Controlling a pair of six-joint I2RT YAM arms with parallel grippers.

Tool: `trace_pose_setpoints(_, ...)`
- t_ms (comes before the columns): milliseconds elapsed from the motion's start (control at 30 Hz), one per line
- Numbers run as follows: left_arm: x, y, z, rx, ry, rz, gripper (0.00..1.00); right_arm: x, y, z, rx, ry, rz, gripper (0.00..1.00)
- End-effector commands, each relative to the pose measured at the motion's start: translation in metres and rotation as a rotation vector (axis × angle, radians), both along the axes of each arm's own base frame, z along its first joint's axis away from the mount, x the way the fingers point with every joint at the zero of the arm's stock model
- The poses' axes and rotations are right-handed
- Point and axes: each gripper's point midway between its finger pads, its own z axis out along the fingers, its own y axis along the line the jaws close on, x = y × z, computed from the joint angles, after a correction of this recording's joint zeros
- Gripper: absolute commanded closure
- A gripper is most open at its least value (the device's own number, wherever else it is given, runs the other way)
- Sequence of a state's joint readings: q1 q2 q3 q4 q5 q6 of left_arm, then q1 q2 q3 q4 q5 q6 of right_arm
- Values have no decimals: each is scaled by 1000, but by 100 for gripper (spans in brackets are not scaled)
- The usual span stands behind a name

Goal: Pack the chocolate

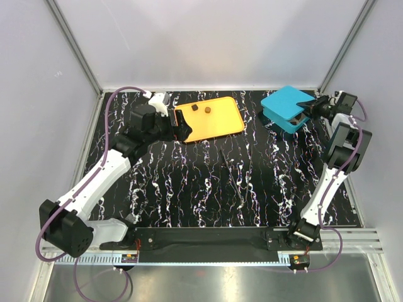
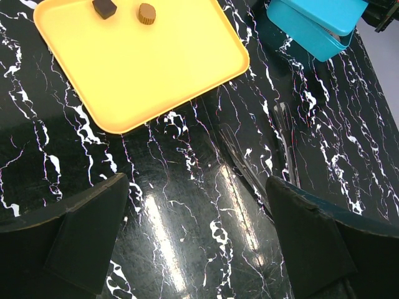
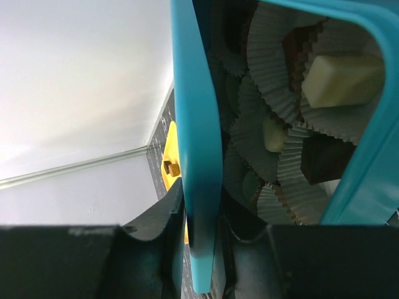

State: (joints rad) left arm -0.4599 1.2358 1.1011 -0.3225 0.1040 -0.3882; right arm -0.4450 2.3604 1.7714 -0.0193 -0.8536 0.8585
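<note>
Status: packing judged well advanced, not complete.

Clamps the right pincer (image 1: 308,107) on the edge of the teal plastic lid (image 1: 286,99), propping it ajar above the teal square box (image 1: 277,121) at the far right of the black, white-veined table (image 1: 220,182). Exposes grey pleated paper cups (image 3: 274,81) inside, several loaded with chocolate (image 3: 274,134): cream-white pieces (image 3: 340,78) and dark brown blocks (image 3: 324,159). No full count of filled and vacant cups possible from the wrist view.

Holds the left pincer (image 2: 196,193) spread wide and empty, high over bare table just beside the flat orange rectangular tray (image 1: 220,123) at far centre. Leaves two pieces on that tray: a dark brown square piece (image 2: 104,7) and a brown round moulded piece (image 2: 146,12), close together near the far edge, not touching, well apart from the box.

Done, as far as visible: most of the chocolate seated in cups. Left, by estimate: transfer of the two tray pieces across to the box, then lowering of the lid. Calls for an open lid during both transfers; otherwise risks blocking the cups.
</note>
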Motion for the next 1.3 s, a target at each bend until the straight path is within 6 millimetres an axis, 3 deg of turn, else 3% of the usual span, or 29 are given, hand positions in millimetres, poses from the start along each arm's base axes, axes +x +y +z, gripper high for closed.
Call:
trace_pose_setpoints(0,-1,2,12,0,-54,-2,1,1,-37,23,-71,-50,-119,74)
trace_pose_setpoints(33,-2,3,11,2,-50,-2,1,1,-38,25,-66,-56,-124,75)
trace_pose_setpoints(167,-3,3,14,2,-57,-4,1,3,-31,35,-11,-138,-95,94)
trace_pose_setpoints(267,-2,3,13,4,-54,-2,1,6,-25,51,52,-214,-67,100)
trace_pose_setpoints(467,3,-1,18,-20,-58,-1,1,8,-6,93,58,-363,-2,100)
trace_pose_setpoints(700,2,-4,21,-34,-57,-1,1,1,1,121,-21,-379,-33,100)
trace_pose_setpoints(867,0,0,23,-28,-54,14,1,-5,6,124,-251,-331,-40,100)
trace_pose_setpoints(1000,3,6,22,-28,-56,61,1,-18,-3,131,-379,-269,-91,100)
trace_pose_setpoints(1267,18,-4,29,-34,-16,71,2,-33,0,118,-418,-171,-56,100)
